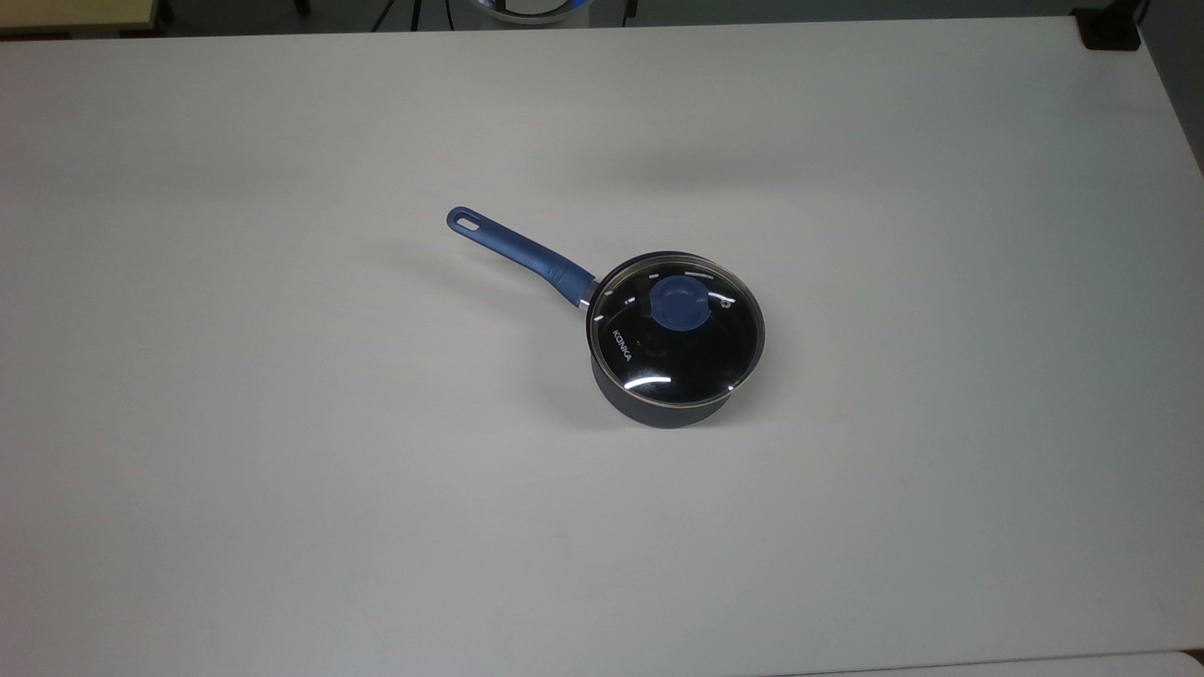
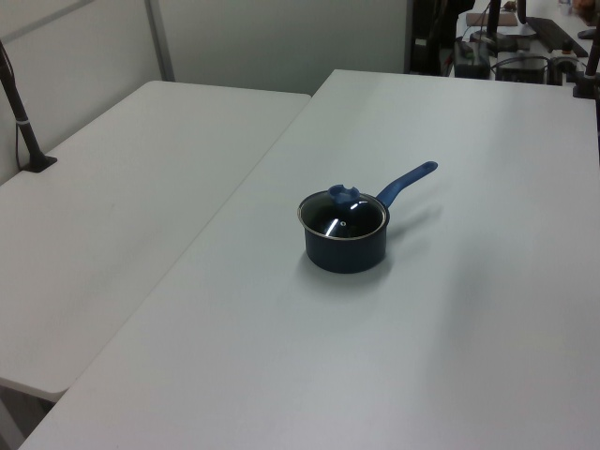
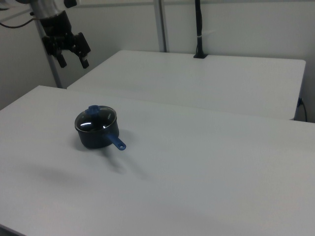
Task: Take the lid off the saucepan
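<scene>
Lid (image 1: pixel 675 329) sits flush on saucepan (image 1: pixel 658 400) mid-bench (image 1: pixel 282 470), knob up for grabbing. Gripper (image 3: pixel 72 55) hangs high, well apart, fingers prob. spread, nothing held.

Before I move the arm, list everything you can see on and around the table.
saucepan: one, dark body with blue handle, mid-table, handle toward the top view's upper left.
lid: one, clear glass with blue knob, seated on the saucepan.
table: one, white, under the saucepan.
second table: one, white, beside the first.
black post: one, at the second table's far edge in the right view.
end effector: one, black, open, raised well above the table at the right view's upper left, apart from the saucepan.
</scene>
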### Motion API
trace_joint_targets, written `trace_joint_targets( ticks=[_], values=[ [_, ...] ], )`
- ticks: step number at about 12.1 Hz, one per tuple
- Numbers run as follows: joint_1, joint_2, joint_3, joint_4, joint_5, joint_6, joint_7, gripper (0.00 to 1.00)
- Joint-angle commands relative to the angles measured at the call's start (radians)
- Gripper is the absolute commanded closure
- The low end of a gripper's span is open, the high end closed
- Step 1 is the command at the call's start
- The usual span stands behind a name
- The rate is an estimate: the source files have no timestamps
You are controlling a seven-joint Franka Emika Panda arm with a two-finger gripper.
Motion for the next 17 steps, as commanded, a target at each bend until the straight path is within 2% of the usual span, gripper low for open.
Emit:
trace_joint_targets(
  ticks=[1,6,13,17],
  values=[
    [0.006,-0.006,-0.007,-0.037,0.034,-0.007,-0.019,0.0],
    [-0.005,-0.003,-0.015,-0.039,0.066,-0.024,-0.02,0.0],
    [-0.022,0.0,-0.018,-0.042,0.069,-0.033,-0.009,0.0],
    [-0.052,0.058,-0.019,-0.029,0.071,0.031,-0.008,0.0]
  ],
)
